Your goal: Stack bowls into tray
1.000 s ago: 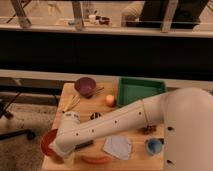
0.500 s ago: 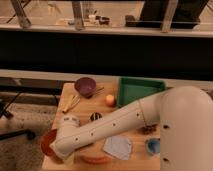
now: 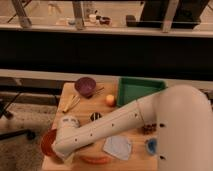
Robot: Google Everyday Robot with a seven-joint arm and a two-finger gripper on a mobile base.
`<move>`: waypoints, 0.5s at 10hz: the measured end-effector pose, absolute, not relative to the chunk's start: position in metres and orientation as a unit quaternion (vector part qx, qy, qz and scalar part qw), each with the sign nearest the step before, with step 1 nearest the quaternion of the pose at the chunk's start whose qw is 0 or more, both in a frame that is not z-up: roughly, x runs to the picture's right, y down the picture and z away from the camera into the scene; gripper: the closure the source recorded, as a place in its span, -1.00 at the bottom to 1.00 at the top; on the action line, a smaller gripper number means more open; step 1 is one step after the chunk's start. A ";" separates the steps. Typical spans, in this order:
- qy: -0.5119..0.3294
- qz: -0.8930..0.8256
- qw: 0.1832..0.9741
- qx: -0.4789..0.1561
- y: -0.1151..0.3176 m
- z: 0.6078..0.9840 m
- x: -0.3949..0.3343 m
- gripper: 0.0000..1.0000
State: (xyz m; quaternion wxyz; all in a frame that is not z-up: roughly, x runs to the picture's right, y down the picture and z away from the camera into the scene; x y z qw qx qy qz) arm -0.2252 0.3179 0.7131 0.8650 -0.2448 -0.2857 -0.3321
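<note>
The gripper [image 3: 60, 153], whose opening cannot be told, is seen at the orange-red bowl [image 3: 47, 142] on the table's [image 3: 85, 107] front-left corner. The rim should be gripped squarely before transfer to the far green tray [image 3: 140, 90].

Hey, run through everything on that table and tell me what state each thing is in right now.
purple bowl: upright, empty, outside the tray.
green tray: no bowl in it.
orange-red bowl: upright, near left corner, partly behind the arm.
blue bowl: on the table, partly hidden by the arm.
dark cup: standing beside the arm.
gripper: low at the orange-red bowl, mostly hidden by the arm.
</note>
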 end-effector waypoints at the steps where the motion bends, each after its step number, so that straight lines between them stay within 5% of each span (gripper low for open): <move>1: -0.284 -0.332 0.865 -0.246 0.319 0.714 -0.224 0.08; 5: -0.282 -0.327 0.868 -0.245 0.315 0.713 -0.219 0.87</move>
